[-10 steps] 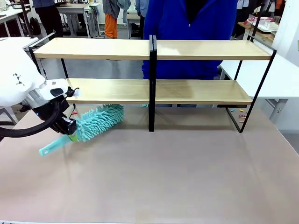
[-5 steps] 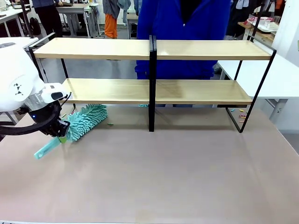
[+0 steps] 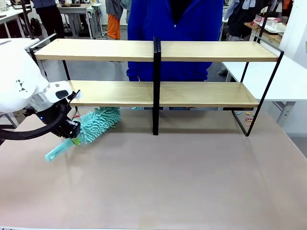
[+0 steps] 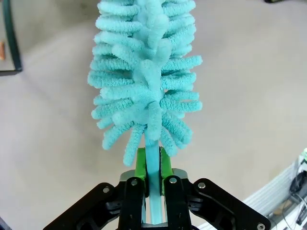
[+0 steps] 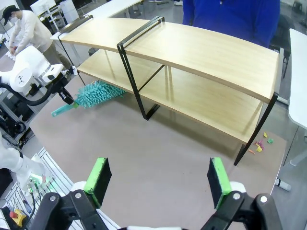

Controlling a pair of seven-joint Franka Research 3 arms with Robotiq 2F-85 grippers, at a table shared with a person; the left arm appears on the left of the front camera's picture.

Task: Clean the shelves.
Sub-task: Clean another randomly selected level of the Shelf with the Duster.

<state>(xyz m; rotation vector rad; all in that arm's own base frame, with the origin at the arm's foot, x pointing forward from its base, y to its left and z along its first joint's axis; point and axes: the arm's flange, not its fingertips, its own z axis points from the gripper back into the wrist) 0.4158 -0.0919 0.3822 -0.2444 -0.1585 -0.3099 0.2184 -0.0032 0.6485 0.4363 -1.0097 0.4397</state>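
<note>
Clamped on the duster's handle, my left gripper holds its fluffy teal head low on the table, just under the left end of the shelves. My right gripper hangs open, well back. Judging by this, I'm mid-sweep; next I should keep sweeping the head under the lower board.

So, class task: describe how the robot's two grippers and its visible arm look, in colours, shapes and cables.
The left gripper is black, with jointed links fixed by silver screws and bright green pads. The right gripper has the same black fingers and green pads. The left arm is white and rounded, carries small black markings, and a black cable loops beneath it.
</note>
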